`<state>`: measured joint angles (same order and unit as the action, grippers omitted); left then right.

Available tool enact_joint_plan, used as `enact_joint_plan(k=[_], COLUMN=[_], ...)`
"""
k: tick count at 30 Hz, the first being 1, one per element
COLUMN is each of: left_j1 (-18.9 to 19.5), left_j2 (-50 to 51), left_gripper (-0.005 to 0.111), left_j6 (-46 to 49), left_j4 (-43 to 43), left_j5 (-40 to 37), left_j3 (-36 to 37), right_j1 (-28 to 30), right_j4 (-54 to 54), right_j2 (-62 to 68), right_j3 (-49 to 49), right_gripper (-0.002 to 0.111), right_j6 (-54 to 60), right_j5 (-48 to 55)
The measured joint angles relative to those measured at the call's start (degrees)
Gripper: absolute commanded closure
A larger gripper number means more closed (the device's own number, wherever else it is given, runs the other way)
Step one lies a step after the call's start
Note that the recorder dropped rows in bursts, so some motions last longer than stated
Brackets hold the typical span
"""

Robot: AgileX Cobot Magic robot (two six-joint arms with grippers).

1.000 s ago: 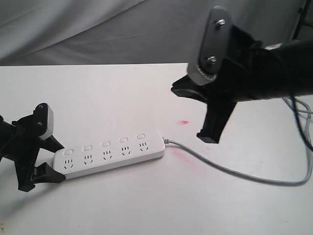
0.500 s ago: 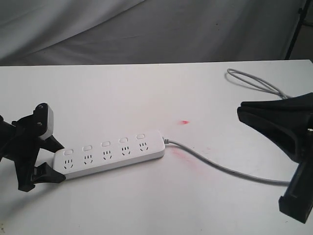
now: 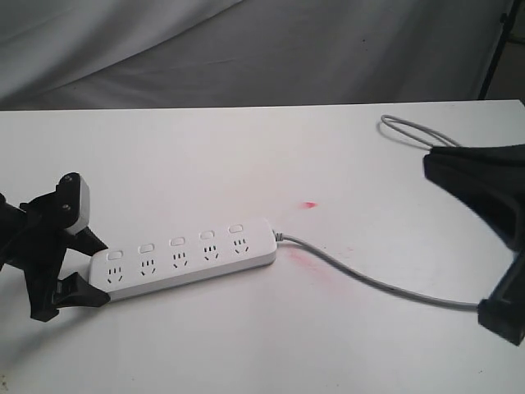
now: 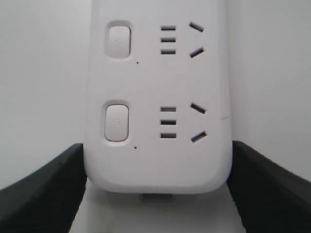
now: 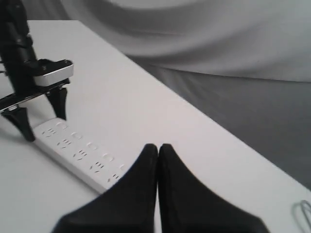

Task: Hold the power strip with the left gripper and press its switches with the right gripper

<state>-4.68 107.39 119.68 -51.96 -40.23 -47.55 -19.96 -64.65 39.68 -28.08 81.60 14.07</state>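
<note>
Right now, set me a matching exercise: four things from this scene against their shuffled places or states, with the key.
1. power strip
2. left gripper
3. right gripper
4. cord

A. fingers shut together, empty
B. white, five sockets in a row
C. fingers on either side of the strip's end
D. trails across the table from the strip's free end

Pairs: 1-B, 2-C, 3-A, 4-D

Strip (image 5: 68, 150) end hidden behind R hand (image 5: 158, 148) — sockets (image 5: 97, 168) blurry.

smooth plastic power strip (image 3: 184, 253), matt table (image 3: 246, 156)
</note>
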Motion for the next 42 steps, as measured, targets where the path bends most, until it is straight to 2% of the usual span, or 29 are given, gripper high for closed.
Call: enact_joint_plan(k=[6, 13, 24, 26, 28, 32, 35, 38, 42], left_j1=[0.0, 0.0, 0.0, 0.0, 0.0, 0.0, 0.0, 0.0, 0.0], left_j2=[0.0, 0.0, 0.0, 0.0, 0.0, 0.0, 0.0, 0.0, 0.0], left_gripper=[0.04, 0.04, 0.04, 0.04, 0.04, 0.04, 0.04, 0.04, 0.04], left_j6=[0.0, 0.0, 0.0, 0.0, 0.0, 0.0, 0.0, 0.0, 0.0], left_j4=[0.0, 0.0, 0.0, 0.0, 0.0, 0.0, 0.0, 0.0, 0.0], left_j5=[0.0, 0.0, 0.0, 0.0, 0.0, 0.0, 0.0, 0.0, 0.0], left_j3=[0.0, 0.0, 0.0, 0.0, 0.0, 0.0, 0.0, 0.0, 0.0], right_j1=[0.28, 7.77, 9.36, 9.36, 9.36, 9.36, 9.36, 9.36, 9.36], right_j4=[0.0, 0.0, -3.19, 2.55, 14.43, 42.55, 58.77, 64.65, 66.91], right_j2=[-12.89, -27.67, -30.31, -30.31, -30.31, -30.31, -30.31, -31.47, -34.72], right_j3=[4.41, 11.31, 15.86, 15.86, 15.86, 15.86, 16.14, 17.98, 22.03], right_gripper=[0.108, 0.108, 0.108, 0.108, 0.108, 0.108, 0.108, 0.108, 0.108], right_j6=[0.0, 0.0, -2.66, -9.45, -22.27, -55.94, -73.8, -81.0, -83.62], right_j5=[-6.53, -7.58, -9.04, -9.56, -10.16, -9.92, -8.39, -7.66, -7.17])
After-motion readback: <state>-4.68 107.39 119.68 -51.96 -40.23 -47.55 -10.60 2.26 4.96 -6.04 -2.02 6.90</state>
